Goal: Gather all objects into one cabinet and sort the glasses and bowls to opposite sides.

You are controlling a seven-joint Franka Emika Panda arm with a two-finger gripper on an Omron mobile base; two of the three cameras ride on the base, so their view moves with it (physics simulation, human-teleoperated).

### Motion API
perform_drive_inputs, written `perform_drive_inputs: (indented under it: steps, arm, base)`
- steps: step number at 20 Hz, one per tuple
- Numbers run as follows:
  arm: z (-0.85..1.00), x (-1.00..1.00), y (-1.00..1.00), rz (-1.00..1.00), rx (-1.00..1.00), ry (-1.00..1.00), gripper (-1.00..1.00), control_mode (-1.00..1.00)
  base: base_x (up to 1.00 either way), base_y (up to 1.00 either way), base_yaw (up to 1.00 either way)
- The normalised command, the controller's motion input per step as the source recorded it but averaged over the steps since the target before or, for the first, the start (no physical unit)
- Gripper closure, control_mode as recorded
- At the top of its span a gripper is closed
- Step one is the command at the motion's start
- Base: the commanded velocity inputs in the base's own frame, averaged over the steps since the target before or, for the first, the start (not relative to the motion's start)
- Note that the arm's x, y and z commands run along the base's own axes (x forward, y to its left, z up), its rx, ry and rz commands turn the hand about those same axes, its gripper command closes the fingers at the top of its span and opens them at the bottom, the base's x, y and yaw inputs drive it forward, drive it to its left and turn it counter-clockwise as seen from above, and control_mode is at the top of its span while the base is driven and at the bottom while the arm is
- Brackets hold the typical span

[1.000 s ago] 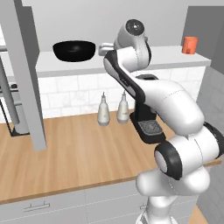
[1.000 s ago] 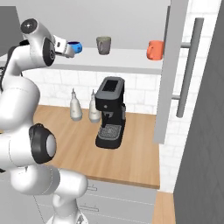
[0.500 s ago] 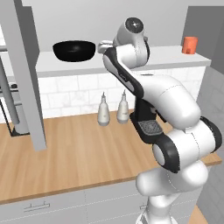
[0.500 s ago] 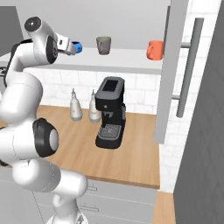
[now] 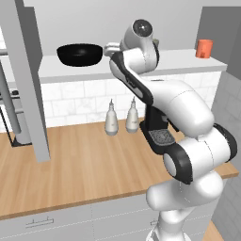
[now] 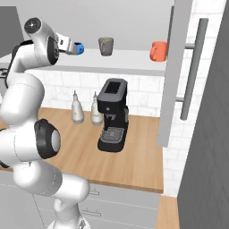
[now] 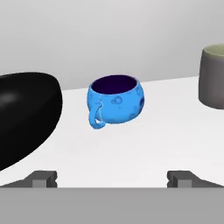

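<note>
On the cabinet's pale shelf board (image 7: pixel 153 144) a small blue bowl (image 7: pixel 116 103) with a little handle stands upright, straight ahead of my gripper (image 7: pixel 113 177). The gripper is open, its fingertips (image 7: pixel 43 178) set wide apart short of the bowl, with nothing between them. The wide black bowl (image 7: pixel 22 118) sits close on the blue bowl's left and the grey-green cup (image 7: pixel 213 81) further off to its right. From the right base view my gripper (image 6: pixel 73 46) is level with the shelf, just left of the blue bowl (image 6: pixel 80 48); the grey-green cup (image 6: pixel 106 45) and the salmon-red glass (image 6: pixel 158 50) follow to the right. The black bowl (image 5: pixel 80 53) is left of my hand (image 5: pixel 109 47).
A black coffee machine (image 6: pixel 112 114) and two white bottles (image 6: pixel 78 109) stand on the wooden counter (image 5: pixel 84 169) under the shelf. The cabinet's open grey doors (image 6: pixel 176 67) (image 5: pixel 26 80) hang at either side. The salmon-red glass (image 5: pixel 204 48) is at the shelf's far right end.
The hand has moved slightly forward along the shelf toward the blue bowl. The jaws have stayed open and the vessels have not moved.
</note>
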Motion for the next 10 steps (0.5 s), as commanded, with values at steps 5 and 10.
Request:
perform_drive_inputs:
  steps: [5, 10]
  arm:
    - [0.00, 0.14, 0.00, 0.00, 0.00, -0.03, -1.00, -1.00]
    - [0.00, 0.23, 0.00, 0.00, 0.00, -0.01, -1.00, -1.00]
  base:
    - [0.00, 0.00, 0.00]
    - [0.00, 0.00, 0.00]
